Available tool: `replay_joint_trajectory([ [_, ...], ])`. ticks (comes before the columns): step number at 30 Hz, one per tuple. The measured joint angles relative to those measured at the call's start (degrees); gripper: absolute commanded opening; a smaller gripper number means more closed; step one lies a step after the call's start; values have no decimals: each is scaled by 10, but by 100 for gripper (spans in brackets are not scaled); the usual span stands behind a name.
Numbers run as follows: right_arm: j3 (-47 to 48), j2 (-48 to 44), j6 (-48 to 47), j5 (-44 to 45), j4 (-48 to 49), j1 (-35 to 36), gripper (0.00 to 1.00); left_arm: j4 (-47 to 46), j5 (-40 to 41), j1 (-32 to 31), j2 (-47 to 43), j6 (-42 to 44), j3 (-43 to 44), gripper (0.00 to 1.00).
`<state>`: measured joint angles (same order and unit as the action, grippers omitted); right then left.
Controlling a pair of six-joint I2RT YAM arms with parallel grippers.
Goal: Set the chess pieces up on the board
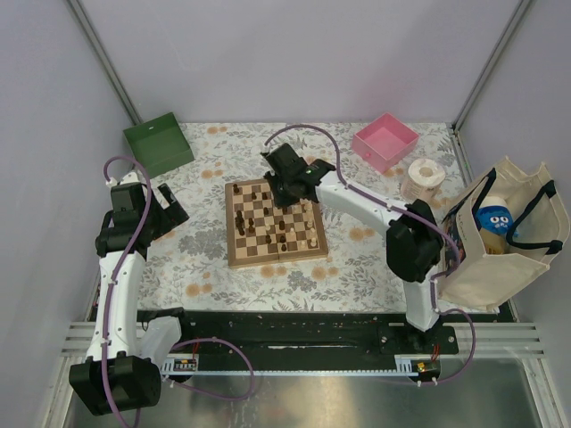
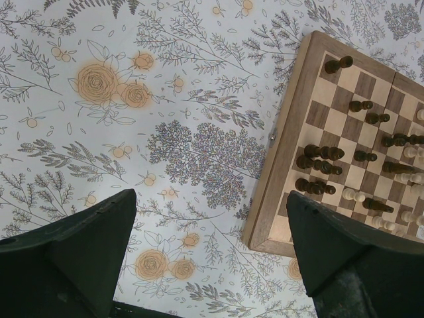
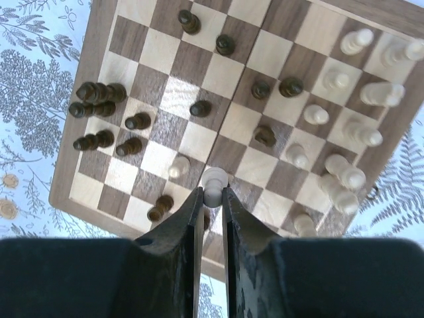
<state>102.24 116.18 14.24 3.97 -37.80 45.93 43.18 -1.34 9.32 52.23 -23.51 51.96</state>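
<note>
The right gripper (image 3: 212, 197) pinches a cream chess piece (image 3: 214, 179).

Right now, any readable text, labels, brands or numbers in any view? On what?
No legible text in any view.
Chessboard: border bare, no rank or file marks visible.
Blue item in the canvas tote bag: dark markings, too small to read.
Small tag on the base rail: too small to read.
Green box, pink box: no print visible.
</note>
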Motion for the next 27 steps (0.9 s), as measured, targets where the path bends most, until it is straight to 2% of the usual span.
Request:
replay_joint_trajectory([
  [5, -74, -60, 11, 1, 29, -13, 18, 0, 0, 0, 0, 0, 0, 99],
  [10, -109, -63, 23, 0, 37, -38, 18, 0, 0, 0, 0, 0, 0, 99],
  [27, -113, -22, 32, -1, 43, -48, 19, 0, 0, 0, 0, 0, 0, 99],
])
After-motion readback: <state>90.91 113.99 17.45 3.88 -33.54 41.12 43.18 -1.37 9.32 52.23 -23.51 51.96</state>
